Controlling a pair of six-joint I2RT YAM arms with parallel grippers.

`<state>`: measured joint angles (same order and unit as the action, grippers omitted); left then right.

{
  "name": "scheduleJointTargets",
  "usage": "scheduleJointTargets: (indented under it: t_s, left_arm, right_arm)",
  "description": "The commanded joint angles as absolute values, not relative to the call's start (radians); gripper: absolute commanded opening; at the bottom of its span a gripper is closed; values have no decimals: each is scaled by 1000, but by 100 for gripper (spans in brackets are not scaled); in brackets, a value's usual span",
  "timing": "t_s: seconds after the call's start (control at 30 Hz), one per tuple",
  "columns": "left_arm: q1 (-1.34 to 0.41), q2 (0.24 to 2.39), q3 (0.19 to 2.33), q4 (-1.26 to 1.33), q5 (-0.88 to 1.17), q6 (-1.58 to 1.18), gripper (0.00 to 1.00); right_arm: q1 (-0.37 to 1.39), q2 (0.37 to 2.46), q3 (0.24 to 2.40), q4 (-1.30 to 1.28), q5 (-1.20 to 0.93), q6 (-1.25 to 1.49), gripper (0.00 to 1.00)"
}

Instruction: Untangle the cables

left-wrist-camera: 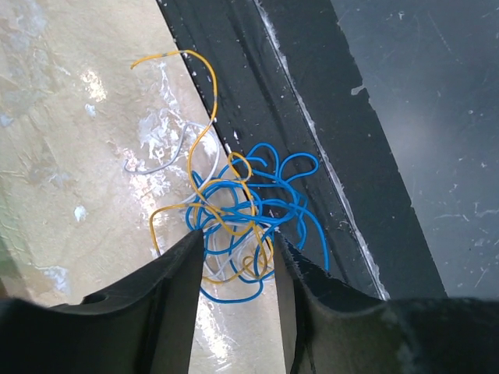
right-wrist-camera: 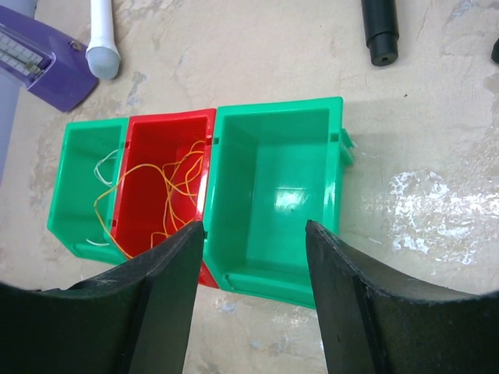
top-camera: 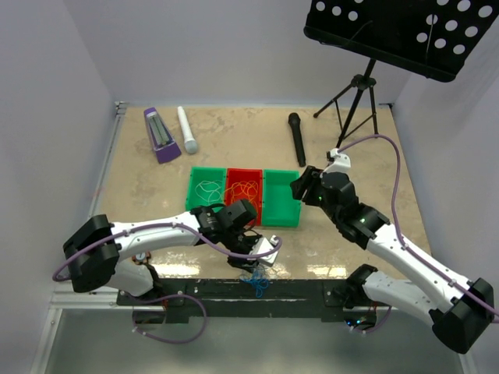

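The cables (left-wrist-camera: 242, 214) are a small tangle of thin blue, orange-yellow and white loops lying at the table's front edge, partly over the black rail; they also show in the top view (top-camera: 256, 280). My left gripper (left-wrist-camera: 238, 240) is open just above the tangle, its fingertips on either side of the nearest loops and gripping nothing. It shows in the top view (top-camera: 257, 265) too. My right gripper (right-wrist-camera: 253, 227) is open and empty, hovering over the right green bin (right-wrist-camera: 320, 117), which has no wires in it.
Three bins stand in a row: the left green bin (right-wrist-camera: 66, 191) holds white wires, the red bin (right-wrist-camera: 144, 148) orange ones. A purple wedge-shaped object (top-camera: 161, 134), a white microphone (top-camera: 187, 130) and a black microphone (top-camera: 297, 139) lie at the back. A music stand (top-camera: 390, 31) is at the back right.
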<state>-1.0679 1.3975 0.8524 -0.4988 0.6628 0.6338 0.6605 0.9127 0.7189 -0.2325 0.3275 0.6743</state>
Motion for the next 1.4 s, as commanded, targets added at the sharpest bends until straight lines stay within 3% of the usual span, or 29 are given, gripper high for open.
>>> scheduleJointTargets:
  t_s: [0.0,0.13,0.2,0.47,0.7,1.07,1.37]
  left_arm:
    - [-1072,1414,853,-472,641,669,40]
    - [-1071,1430,887,-537,604,729,9]
    - [-1069,1424,919,-560,585,727,1]
    - [-1069,1381,1130,-612,477,611,0]
    - [-1068,1299,1241,-678,522,560,0]
    - [-1066,1207,1434,-750,459,689,0]
    - [-989,1092,1333,-620,457,519,0]
  right_arm:
    - [660,888,730,-224,333,677,59]
    - [660,885,733,-232,337,670,59]
    - [660,885,732,-230,334,666,59]
    - [660,885,752,-176,221,612,61]
    - [660,919,801,-163,71,558,65]
    - [660,839,712,-120,-83,502,71]
    - [660,792,690,-105,-168,509,71]
